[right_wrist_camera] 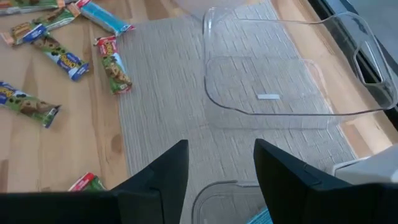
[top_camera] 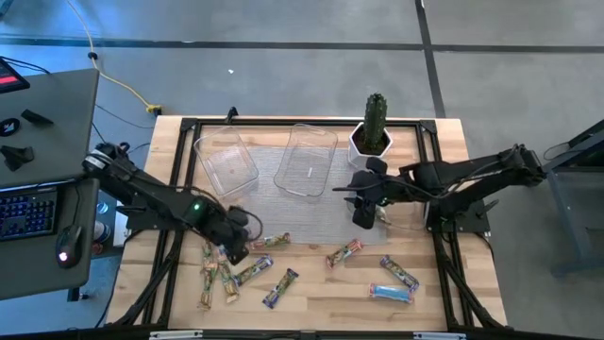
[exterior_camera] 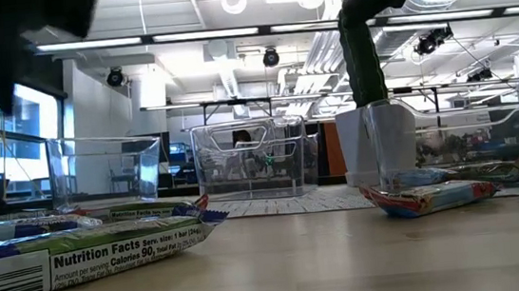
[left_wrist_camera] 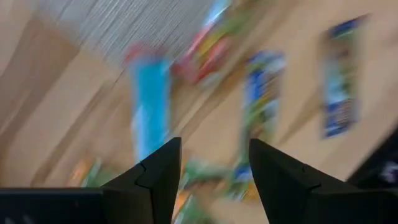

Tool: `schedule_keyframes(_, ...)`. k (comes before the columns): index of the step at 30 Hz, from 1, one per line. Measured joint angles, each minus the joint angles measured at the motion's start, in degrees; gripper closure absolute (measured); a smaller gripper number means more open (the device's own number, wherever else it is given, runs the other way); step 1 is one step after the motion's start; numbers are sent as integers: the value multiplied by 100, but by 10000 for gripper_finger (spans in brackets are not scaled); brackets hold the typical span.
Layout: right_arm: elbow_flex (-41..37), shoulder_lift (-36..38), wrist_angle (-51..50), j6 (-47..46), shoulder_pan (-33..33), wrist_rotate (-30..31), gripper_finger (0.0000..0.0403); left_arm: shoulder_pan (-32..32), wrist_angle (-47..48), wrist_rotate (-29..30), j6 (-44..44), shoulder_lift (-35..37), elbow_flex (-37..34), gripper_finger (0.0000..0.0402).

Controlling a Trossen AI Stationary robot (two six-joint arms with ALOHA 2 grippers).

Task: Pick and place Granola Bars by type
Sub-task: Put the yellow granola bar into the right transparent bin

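Several wrapped granola bars lie flat on the near half of the wooden table: a cluster near the left (top_camera: 226, 279), one red-tan (top_camera: 344, 253), and two near the right (top_camera: 399, 274). My left gripper (top_camera: 232, 249) hovers over the left cluster, open. In the blurred left wrist view (left_wrist_camera: 214, 180), a light blue bar (left_wrist_camera: 149, 112) and other bars lie beyond its fingers. My right gripper (top_camera: 363, 206) is open over the grey mat, beside the cactus pot. Its wrist view (right_wrist_camera: 221, 180) shows mat and a clear tray (right_wrist_camera: 280, 74) ahead. In the low view, a green bar (exterior_camera: 88, 248) and a red-tan bar (exterior_camera: 427, 196) rest on the wood.
Two clear plastic trays (top_camera: 226, 161) (top_camera: 307, 159) stand on the grey mat (top_camera: 311, 217) toward the far edge. The low view shows a third tray (exterior_camera: 393, 147), whose rim (right_wrist_camera: 214, 190) sits below my right gripper. A potted cactus (top_camera: 375, 127) stands far right. A desk with keyboard is left of the table.
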State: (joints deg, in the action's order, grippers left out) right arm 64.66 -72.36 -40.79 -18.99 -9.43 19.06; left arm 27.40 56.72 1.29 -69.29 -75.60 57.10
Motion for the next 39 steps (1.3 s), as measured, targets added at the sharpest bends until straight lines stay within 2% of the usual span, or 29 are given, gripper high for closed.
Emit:
schedule_keyframes(5,0,0,-6,-5,0,18,237,375,545,-549,-1111,-303,-2,220)
schedule_keyframes(10,0,0,-6,-12,0,18,237,767,630,-365,-2001,-667,-101,220)
schedule_keyframes(13,0,0,-10,-6,0,22,237,934,1051,-85,-3152,-875,-285,220)
schedule_keyframes(16,0,0,-9,-3,0,35,237,1053,1210,-176,-3761,-990,-611,220)
schedule_keyframes(18,0,0,-9,-3,0,36,237,1068,967,-350,-4025,-972,-855,220)
schedule_keyframes(22,0,0,-10,-1,0,36,237,1057,-187,-345,-4147,-941,-1236,220)
schedule_keyframes(24,0,0,-10,33,0,46,237,1049,-453,-307,-4143,-942,-1352,220)
schedule_keyframes(34,0,0,-2,132,0,313,237,1053,-292,-933,-4190,-952,-1384,220)
schedule_keyframes(39,0,0,165,132,0,543,237,1051,-229,-896,-4032,-952,-1058,220)
